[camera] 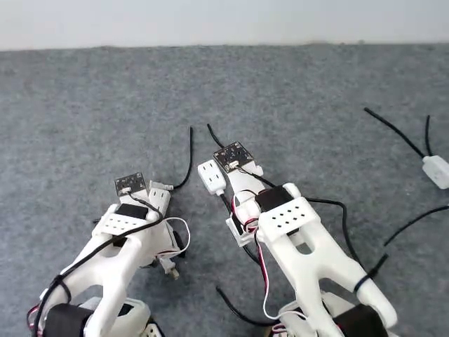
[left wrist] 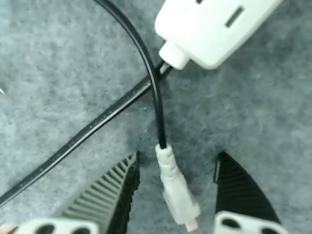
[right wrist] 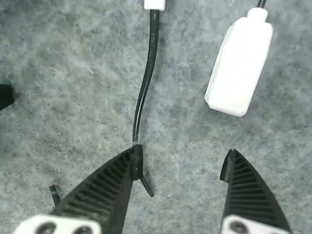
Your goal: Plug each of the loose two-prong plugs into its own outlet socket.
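Nothing plugged yet, as far as I can tell. My left pincer [left wrist: 178, 160] is spread around a loose plug [left wrist: 176, 195], with a socket [left wrist: 214, 29] near. My right pincer [right wrist: 183, 158] is spread beside a cable [right wrist: 146, 83].

on the carpet [camera: 84, 112], one outlet socket [camera: 210, 177] lies between the two arms, just ahead of the right gripper [right wrist: 184, 152]. a second socket [camera: 436, 170] lies at the far right edge, well apart from it. a plug [left wrist: 176, 192] lies between the spread fingers of the left gripper [left wrist: 178, 161]. its cable [left wrist: 157, 97] runs ahead and crosses another cable [left wrist: 87, 131]. an outlet [left wrist: 214, 24] lies just beyond the crossing.
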### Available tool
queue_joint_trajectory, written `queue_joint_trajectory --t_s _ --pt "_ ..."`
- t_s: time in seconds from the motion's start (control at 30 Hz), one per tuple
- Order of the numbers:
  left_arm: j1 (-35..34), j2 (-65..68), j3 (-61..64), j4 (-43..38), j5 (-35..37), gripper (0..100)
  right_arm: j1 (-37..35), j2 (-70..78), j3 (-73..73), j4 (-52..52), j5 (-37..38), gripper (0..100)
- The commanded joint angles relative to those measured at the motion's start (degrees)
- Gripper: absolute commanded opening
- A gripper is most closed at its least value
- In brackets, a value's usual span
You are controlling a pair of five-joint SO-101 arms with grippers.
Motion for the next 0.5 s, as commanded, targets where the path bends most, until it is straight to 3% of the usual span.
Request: queue_joint_trajectory --t_s 0.0,0.13,0.33,0.47 --pt "-0.53 -0.62 0.22 -3.6 0.88 25 0.75 -0.13 -0.18 -0.57 -0.18 26.3" --pt "-0.53 -0.18 0.66 -6.86 0.88 25 0.75 -0.13 -0.18 -0.57 -0.18 26.3" --pt "-0.26 -0.53 -0.75 -3.69 0.88 24 0.75 -0.13 -0.18 -0.57 -0.18 26.3" --pt "-0.18 -0.62 -4.35 2.11 0.88 12 0.75 -0.13 -0.18 -0.57 -0.18 26.3"
